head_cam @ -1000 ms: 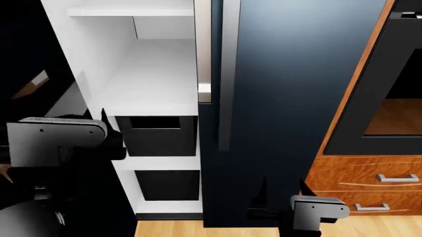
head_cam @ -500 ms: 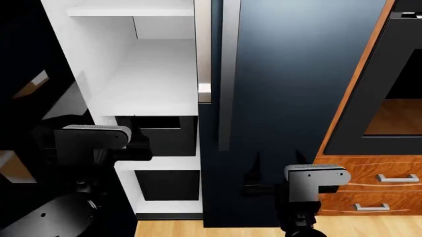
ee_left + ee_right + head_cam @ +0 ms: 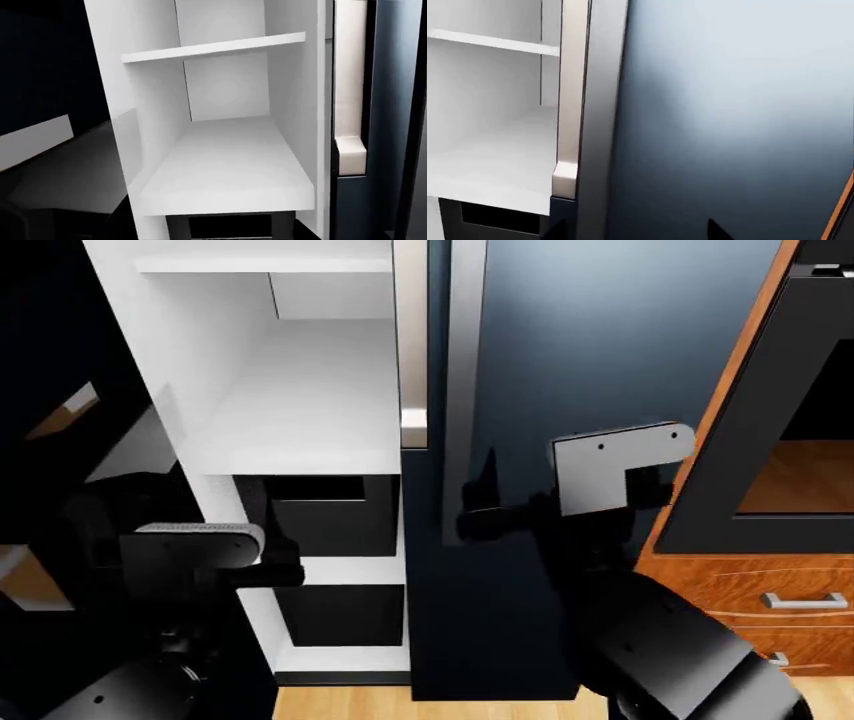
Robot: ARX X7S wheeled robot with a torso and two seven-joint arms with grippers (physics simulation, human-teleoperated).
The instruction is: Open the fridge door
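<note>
The fridge (image 3: 587, 390) is dark navy, its right door shut. Its left side stands open, showing a white shelf (image 3: 314, 410) and black bins (image 3: 320, 515). The opened left door is a dark mass at the far left (image 3: 54, 360). Two vertical silver handles (image 3: 463, 390) run side by side at the middle seam. My right gripper (image 3: 483, 502) is open, raised in front of the shut door by the lower end of its handle (image 3: 602, 100), and nothing is held (image 3: 635, 232). My left gripper (image 3: 280, 562) is open and empty beside the bins, facing the shelves (image 3: 213, 232).
A black wall oven (image 3: 787, 440) in a wooden cabinet stands right of the fridge, with wooden drawers (image 3: 747, 600) and silver pulls below it. The pale wood floor (image 3: 347, 702) shows at the fridge's foot. My right arm (image 3: 667, 650) fills the lower right.
My right gripper has risen from near the floor to the lower end of the shut door's handle. My left gripper shifted right and down towards the bins.
</note>
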